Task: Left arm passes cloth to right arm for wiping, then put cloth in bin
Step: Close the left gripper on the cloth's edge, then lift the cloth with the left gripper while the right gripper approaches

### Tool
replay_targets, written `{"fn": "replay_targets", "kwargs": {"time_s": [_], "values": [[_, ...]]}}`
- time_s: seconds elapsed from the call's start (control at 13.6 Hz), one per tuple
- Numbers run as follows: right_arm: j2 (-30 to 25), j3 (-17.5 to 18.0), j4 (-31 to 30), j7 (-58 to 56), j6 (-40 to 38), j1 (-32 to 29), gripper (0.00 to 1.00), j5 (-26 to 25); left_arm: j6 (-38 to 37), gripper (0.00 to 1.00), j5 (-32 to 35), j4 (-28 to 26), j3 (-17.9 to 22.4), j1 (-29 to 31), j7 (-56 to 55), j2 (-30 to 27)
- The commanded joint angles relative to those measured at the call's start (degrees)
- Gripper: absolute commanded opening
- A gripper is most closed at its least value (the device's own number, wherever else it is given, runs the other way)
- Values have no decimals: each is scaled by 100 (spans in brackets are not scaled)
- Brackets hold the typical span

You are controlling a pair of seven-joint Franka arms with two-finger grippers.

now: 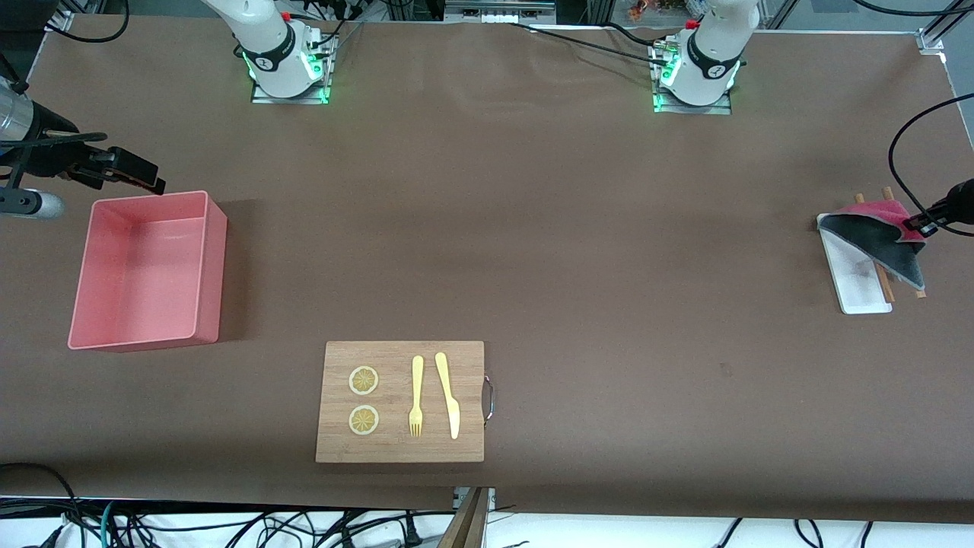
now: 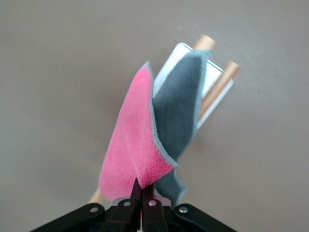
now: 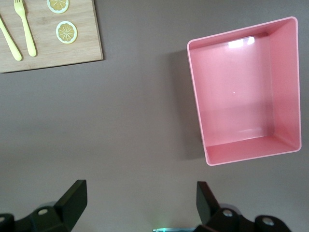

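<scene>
My left gripper pinched the cloth above the white tray. My right gripper waited, fingers spread, beside the bin.

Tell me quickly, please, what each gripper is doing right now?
Left gripper: fingers shut on the cloth, lifting it over the white tray.
Right gripper: fingers open, holding nothing, beside the bin.

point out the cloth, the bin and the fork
cloth point(image 2: 135, 140), left wrist view, on its pink face
bin point(image 1: 215, 266), front view, on its outer side wall
fork point(image 1: 416, 396), front view, on its handle
</scene>
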Motion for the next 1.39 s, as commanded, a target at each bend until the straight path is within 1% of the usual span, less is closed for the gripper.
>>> {"fn": "replay_targets", "kwargs": {"time_s": [0.0,0.22,0.37,0.44,0.51,0.66,0.73,0.81,0.88,0.95,1.03,1.17,1.32], "values": [[-25,-25,16,-7,-67,-3,100,79,-1197,0,34,693,-589,32,-334,-135],[-25,-7,33,20,-51,6,100,9,-1945,0,-27,1246,-1537,32,-973,-144],[115,-7,51,-50,20,-3,100,-122,-2306,0,-465,1529,-2319,23,-1920,-135],[299,-7,60,-94,3,14,100,-227,-2325,0,-667,1617,-2679,23,-2413,-127],[361,1,60,-233,-41,14,100,-176,-2326,0,-861,1679,-3048,23,-2766,-92],[249,80,60,-1047,-190,50,100,-176,-2247,0,-1352,1697,-3577,-11,-3260,48],[204,272,68,-1731,-321,50,100,-141,-2160,0,-1616,1706,-3736,-107,-3357,101],[195,317,77,-2451,-436,50,100,68,-1985,0,-1923,1732,-3764,-291,-3384,111],[186,301,121,-2998,-454,41,100,505,-1748,0,-2231,1758,-3764,-537,-3402,146],[212,283,139,-3473,-463,41,100,1006,-1589,0,-2399,1758,-3764,-783,-3498,242],[256,274,139,-3982,-463,32,100,1385,-1387,0,-2505,1767,-3773,-1064,-3769,295],[466,291,121,-5046,-402,41,100,1957,-887,0,-2542,1793,-3773,-1775,-4305,505],[818,292,104,-5925,-341,14,100,2685,-508,0,-2532,2152,-3755,-2592,-4360,900]]}}
